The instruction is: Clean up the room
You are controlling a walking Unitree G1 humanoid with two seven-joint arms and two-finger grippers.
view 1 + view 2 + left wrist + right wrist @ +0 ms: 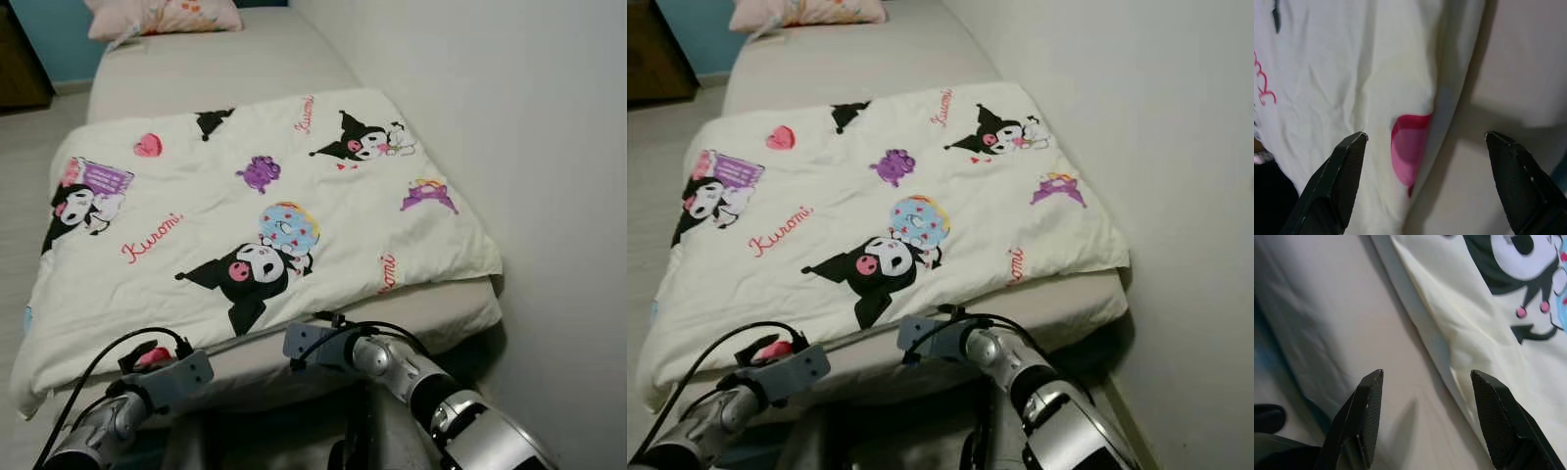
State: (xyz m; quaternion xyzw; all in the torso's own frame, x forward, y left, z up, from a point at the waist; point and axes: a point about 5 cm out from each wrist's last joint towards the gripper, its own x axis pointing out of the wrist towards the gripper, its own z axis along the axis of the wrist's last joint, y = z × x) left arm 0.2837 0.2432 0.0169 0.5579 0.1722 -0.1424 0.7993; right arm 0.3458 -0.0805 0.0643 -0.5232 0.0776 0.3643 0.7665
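Bedroom scene, bed (pixel 216 64) running away from me along a plain white wall (pixel 519 117) on my right, pale floor (pixel 29 147) on my left with a blue wall and dark furniture at the far corner. Pink pillow (pixel 162 15) sits at the far head end on the bare beige mattress. Cream blanket (pixel 284 196) with black-and-white cartoon characters, purple shapes, a pink heart and red script is spread flat over the near half of the bed, its near edge hanging a little over the mattress on the left side, its right corner lying close to the wall. My left gripper (pixel 1425 161) hangs just over the blanket's near edge, close to a pink printed patch, fingers (pixel 1339 181) spread wide, nothing between them. My left arm (pixel 108 416) comes in low at bottom left with a black cable looping over it. My right gripper (pixel 1425 401) is over the bare mattress strip just beside the blanket's hem, below the big black-hatted character print, fingers (pixel 1364 416) also wide apart and empty. My right arm (pixel 441 397) enters from bottom right, silver, cables on the wrist.
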